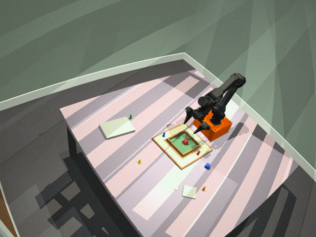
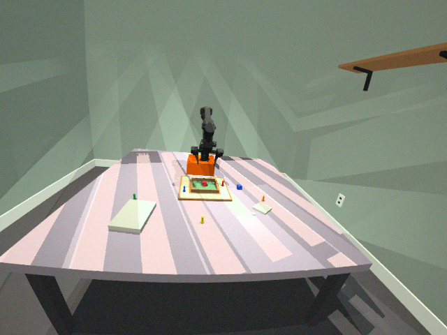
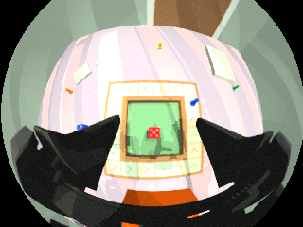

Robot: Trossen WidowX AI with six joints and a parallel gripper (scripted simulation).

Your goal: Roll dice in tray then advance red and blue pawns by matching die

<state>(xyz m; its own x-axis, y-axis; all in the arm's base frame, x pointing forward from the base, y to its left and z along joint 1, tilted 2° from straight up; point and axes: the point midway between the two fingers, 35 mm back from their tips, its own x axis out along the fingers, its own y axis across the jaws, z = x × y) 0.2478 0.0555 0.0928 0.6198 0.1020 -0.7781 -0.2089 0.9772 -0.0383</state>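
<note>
Table [image 2: 223, 248] with pink and grey stripes fills the exterior view, and I describe it from the front edge toward the back. Nearest the front on the left lies a pale flat slab [image 2: 133, 215], with a small green pawn [image 2: 134, 196] just behind its far edge. Near the middle stands a yellow pawn [image 2: 202, 219]. On the right lies a smaller pale card [image 2: 262, 207], and an orange pawn [image 2: 262, 198] stands just behind it.

Further back is the game board [image 2: 187, 195], a pale square with a wooden border. Its centre holds the green tray [image 1: 176, 140] with a raised brown rim. The red die [image 1: 185, 141] lies inside the tray, on the green floor, apart from the rim; its top number is too small to read. The blue pawn [image 1: 163, 134] stands on the left track of the board and the red pawn [image 1: 198, 152] on the right track. The blue die [image 1: 207, 166] rests on the table just off the right side of the board, outside the tray.

Behind the board sits the orange base [image 1: 219, 128] of the arm. The gripper [image 1: 194, 123] hangs above the back edge of the board. Its two dark fingers are spread wide apart and hold nothing; the wrist view shows the tray between them, far below.
</note>
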